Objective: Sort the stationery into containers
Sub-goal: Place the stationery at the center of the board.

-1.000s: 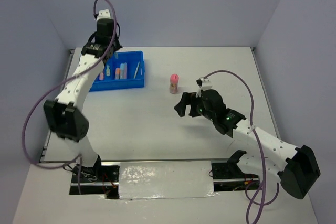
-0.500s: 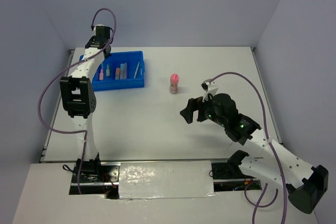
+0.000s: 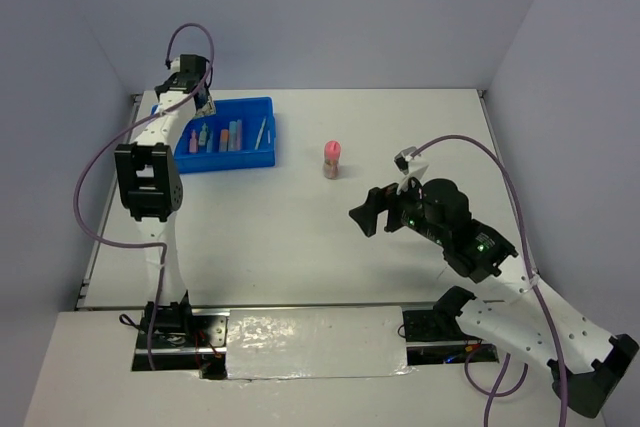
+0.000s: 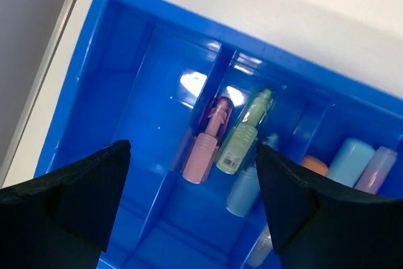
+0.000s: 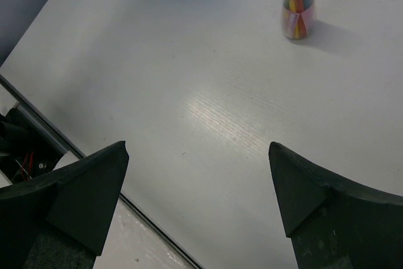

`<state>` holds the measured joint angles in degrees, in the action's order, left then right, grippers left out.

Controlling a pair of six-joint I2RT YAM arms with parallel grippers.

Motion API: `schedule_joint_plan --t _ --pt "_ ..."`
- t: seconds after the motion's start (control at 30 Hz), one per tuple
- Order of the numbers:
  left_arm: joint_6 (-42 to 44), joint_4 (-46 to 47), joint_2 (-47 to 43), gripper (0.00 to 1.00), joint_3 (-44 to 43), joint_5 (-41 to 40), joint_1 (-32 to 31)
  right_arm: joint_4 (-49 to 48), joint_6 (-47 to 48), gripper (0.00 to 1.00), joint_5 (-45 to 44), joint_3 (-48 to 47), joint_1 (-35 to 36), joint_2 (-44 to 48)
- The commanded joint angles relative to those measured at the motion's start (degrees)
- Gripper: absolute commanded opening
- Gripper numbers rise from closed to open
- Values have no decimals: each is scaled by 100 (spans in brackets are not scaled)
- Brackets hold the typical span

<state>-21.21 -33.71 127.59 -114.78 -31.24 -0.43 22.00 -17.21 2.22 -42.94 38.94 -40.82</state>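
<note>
**Both pairs of fingers spread, nothing held**

From above, my left fingers [image 3: 204, 104] hang over the left end of the blue tray [image 3: 232, 161]. The tray sits at the far left corner of the table [image 3: 300, 247]. From up here they are too small for me to tell how they stand. My right fingers [image 3: 368, 217] are spread over bare table right of the middle, pointing toward the left edge. A pink-capped cylinder [image 3: 331, 159] stands upright about midway across the table, nearer the far edge. It is well apart from the tray's right wall and near my right fingers, but not touching them. Short coloured sticks lie in the tray's compartments, and a thin pale pen [image 3: 263, 132] lies in the rightmost one.

In my left wrist view, my left fingers are spread wide, one dark tip in each lower corner. Nothing is between them, and the tray lies below. A pink marker [image 4: 204, 146] lies against a divider, with a green marker [image 4: 242, 143] just beside it in the same compartment. A pale blue marker [image 4: 242, 190] lies under the green one's end. In the next compartment to the right are an orange marker [image 4: 313, 163], a light blue one, and a lilac marker [image 4: 376, 168], side by side.

In my right wrist view, my right fingers are spread just as wide over bare table, holding nothing. The pink-capped cylinder stands ahead of them. Its body is clear, with coloured sticks inside. A corner of the blue tray shows at the top.
</note>
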Motion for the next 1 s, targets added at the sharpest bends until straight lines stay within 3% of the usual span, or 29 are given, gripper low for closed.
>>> schedule_joint_plan --t 0.0,0.13,0.23,0.27,0.37,0.53,0.7,0.97 --pt "-375 -101 -732 94 -265 380 -27 164 113 100 -142 -303 -27 153" --pt "-498 768 -2069 98 955 1673 -571 217 104 100 -195 -347 -27 319" --pt "-113 1961 -3132 99 2308 2262 -1563 287 69 100 -135 -408 -27 442" --pt "37 2696 -3553 99 2990 2550 -2149 322 69 100 -108 -417 -35 469" --pt "416 3492 -3899 99 3909 2851 -3076 471 60 100 -11 -487 -27 592" --pt "127 3389 -3479 99 3771 1870 -3919 674 -10 100 68 -496 -27 873" --pt "3 3221 -2688 99 3401 719 -4264 727 -98 100 121 -426 -27 1084" --pt "38 4301 -2134 99 3638 628 -4308 736 -90 100 165 -294 -27 1190"
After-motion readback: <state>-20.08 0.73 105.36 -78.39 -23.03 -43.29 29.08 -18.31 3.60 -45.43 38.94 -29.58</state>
